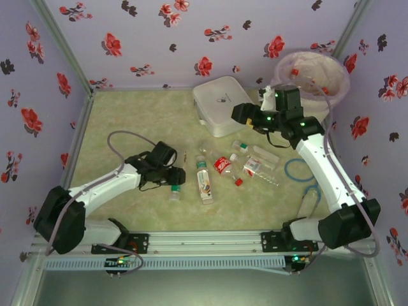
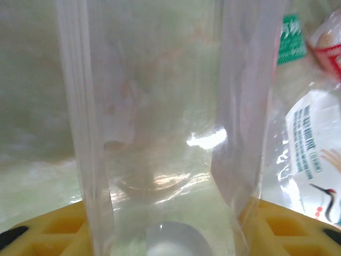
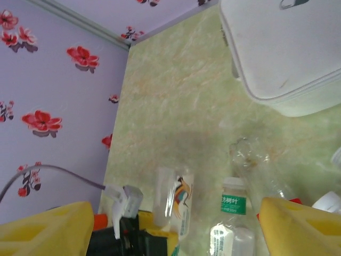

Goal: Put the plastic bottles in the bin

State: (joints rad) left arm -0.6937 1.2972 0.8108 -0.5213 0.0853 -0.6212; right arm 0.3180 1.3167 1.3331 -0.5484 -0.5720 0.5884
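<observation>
Lilac walls printed with red flowers hemmed the marbled green bench [image 1: 127, 115], where a flat white box [image 1: 220, 102] with rounded corners sat at the back. Just right of the box stood the bin [image 1: 345, 85], a round translucent bucket with a pale bag folded over its rim and red caps showing inside. In front of the box lay a scatter of clear plastic bottles [image 1: 253, 167], among them a red-labelled bottle [image 1: 222, 164] and a white-labelled bottle [image 1: 204, 182]. Well in front and to the left of the box, the left hand [image 1: 174, 183] was clenched on a small clear bottle [image 2: 160, 133], with its yellow fingers [image 2: 48, 232] against the glossy sides. The right hand [image 1: 245, 116] hung at the box's right front corner, spread wide and empty.
</observation>
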